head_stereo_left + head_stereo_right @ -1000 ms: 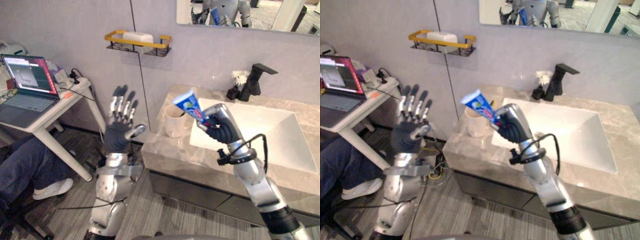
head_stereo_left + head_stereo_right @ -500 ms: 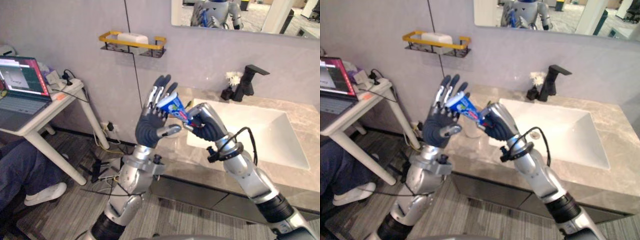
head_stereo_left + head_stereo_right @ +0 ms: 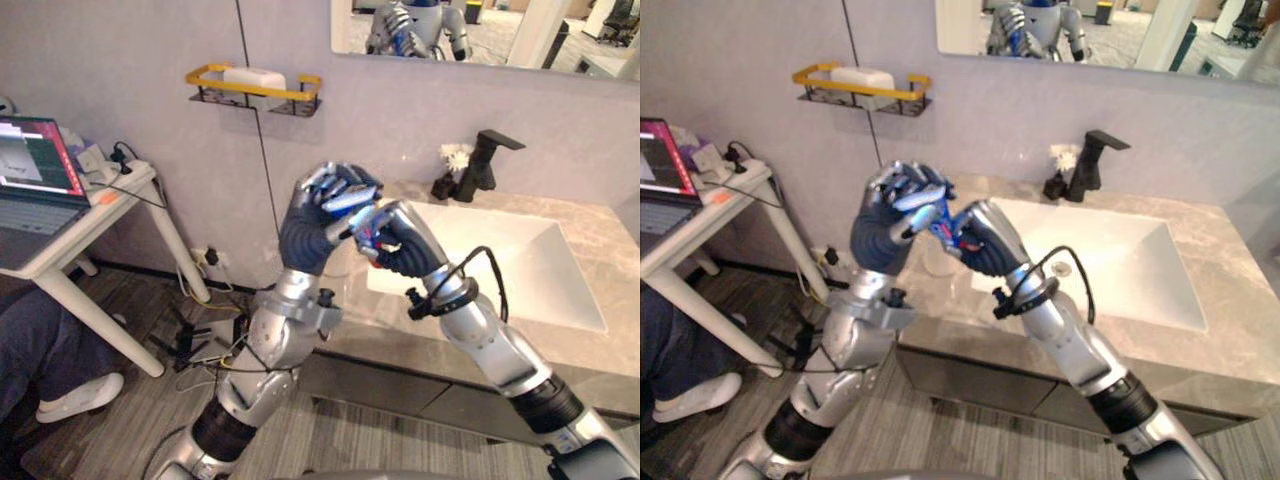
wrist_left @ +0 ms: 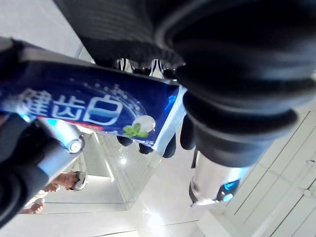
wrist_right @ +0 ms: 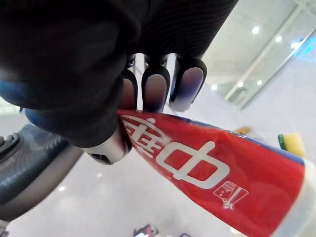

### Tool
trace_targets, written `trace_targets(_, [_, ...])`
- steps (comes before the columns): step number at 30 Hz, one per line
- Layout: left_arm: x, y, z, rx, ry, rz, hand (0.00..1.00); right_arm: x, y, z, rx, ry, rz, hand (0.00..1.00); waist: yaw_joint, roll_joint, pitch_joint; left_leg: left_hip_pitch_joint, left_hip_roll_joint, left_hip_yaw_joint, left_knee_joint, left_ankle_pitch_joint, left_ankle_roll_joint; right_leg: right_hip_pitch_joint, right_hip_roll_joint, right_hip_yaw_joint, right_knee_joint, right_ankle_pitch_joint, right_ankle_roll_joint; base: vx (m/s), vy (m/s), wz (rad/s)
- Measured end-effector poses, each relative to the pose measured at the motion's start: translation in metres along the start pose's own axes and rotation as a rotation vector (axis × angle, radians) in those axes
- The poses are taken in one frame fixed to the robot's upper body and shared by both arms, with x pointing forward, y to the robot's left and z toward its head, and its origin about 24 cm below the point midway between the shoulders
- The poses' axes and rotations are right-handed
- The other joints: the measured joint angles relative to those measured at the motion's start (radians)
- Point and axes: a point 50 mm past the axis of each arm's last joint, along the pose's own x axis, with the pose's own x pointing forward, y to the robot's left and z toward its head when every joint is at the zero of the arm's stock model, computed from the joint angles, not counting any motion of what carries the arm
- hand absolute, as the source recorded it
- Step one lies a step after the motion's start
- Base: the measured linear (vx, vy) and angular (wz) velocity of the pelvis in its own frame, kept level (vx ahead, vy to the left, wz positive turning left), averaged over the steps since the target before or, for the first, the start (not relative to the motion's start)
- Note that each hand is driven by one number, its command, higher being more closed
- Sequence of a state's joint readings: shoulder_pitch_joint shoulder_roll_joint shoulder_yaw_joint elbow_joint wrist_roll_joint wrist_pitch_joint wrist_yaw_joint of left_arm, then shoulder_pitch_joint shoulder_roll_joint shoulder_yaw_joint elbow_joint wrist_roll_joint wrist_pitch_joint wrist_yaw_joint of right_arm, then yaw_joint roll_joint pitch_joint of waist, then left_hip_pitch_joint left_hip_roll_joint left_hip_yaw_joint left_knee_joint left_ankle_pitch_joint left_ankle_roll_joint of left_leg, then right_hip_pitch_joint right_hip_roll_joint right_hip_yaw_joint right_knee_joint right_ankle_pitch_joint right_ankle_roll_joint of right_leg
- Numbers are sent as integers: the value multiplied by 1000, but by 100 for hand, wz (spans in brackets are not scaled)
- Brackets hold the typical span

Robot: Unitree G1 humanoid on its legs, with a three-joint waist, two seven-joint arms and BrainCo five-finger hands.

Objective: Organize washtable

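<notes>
The toothpaste tube [image 3: 938, 214] is held in the air off the left end of the washtable counter [image 3: 585, 352]. The left hand [image 3: 312, 222] has its fingers curled round the blue upper end. The right hand [image 3: 402, 243] pinches the red lower end between fingers and thumb. The long axis slants down from left hand to right hand. Large white characters run along both panels, with a green leaf mark on the blue. The sink [image 3: 505, 272] lies just behind.

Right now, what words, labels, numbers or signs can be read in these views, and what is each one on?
toothpaste tube, blue part, left wrist view: a row of large white characters; product print, left unquoted.
Same tube, red part, right wrist view: large white characters, one partly hidden by the right hand; product print, left unquoted.
laptop screen: too small to read.
</notes>
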State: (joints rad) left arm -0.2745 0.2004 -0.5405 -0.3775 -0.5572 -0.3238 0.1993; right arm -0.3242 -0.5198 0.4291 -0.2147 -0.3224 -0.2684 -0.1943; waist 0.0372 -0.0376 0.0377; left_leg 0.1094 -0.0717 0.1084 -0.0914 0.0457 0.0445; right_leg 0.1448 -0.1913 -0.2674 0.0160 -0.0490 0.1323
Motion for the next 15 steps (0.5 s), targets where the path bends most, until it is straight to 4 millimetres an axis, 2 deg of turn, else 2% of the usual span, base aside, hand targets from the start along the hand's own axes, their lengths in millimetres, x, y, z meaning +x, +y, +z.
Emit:
trace_targets(9, [10,-4,9,-7,-73,-21,100,13,-7,6,15,-47,-21,100,-3,0,0,2,1,20,0,0,0,-9,0,23,0,7,0,-10,8,-6])
trace_targets(15, [11,-4,10,-8,-83,-20,100,13,-7,6,16,-50,-23,100,-2,0,0,4,1,24,0,0,0,-9,1,26,0,8,0,-2,2,-1])
